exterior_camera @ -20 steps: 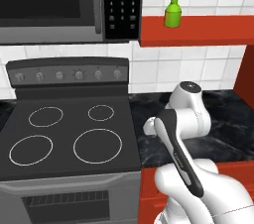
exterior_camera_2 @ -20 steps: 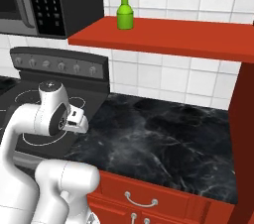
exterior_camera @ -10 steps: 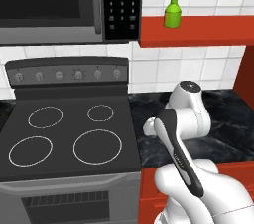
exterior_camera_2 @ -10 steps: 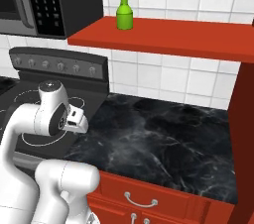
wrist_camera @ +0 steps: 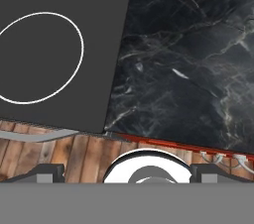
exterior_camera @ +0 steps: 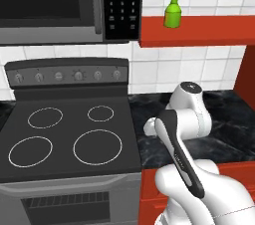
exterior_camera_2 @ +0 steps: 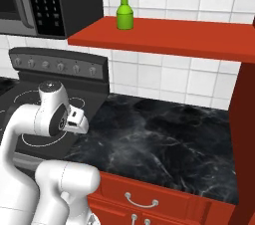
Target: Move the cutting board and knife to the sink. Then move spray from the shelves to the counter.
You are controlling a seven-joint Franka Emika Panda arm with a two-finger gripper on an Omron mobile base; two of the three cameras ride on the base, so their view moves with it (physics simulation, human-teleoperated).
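Two small dark finger tips (wrist_camera: 47,172) sit far apart at the bottom corners of the hand view, one at the left and one at the right, so the gripper (wrist_camera: 126,173) is spread as wide as it goes, with nothing between the jaws and nothing touching them. It looks down from above onto the seam where the black stove top (wrist_camera: 54,44) with its white rings meets the black marble-patterned counter (wrist_camera: 188,64), with a strip of wooden floor (wrist_camera: 74,153) below the front edge. In the base views the white arm (exterior_camera: 184,134) is folded over itself near the counter's front edge beside the stove, its hand tucked low and pointing down. One green spray (exterior_camera: 173,11) bottle with a white-and-red trigger head stands upright on the thick red shelves (exterior_camera: 199,30), near the slab's end closest to the microwave (exterior_camera: 64,5), well above and apart from the gripper. In the right base view the same spray (exterior_camera_2: 125,12) stands toward the left part of the red slab (exterior_camera_2: 169,40), against the white-tiled wall (exterior_camera_2: 189,79). Below it the veined counter (exterior_camera_2: 169,139) runs over red cabinet fronts (exterior_camera_2: 149,201) with silver handles, and a red upright panel (exterior_camera_2: 244,139) closes its right end. The stove's control panel (exterior_camera: 67,74) carries a row of knobs.
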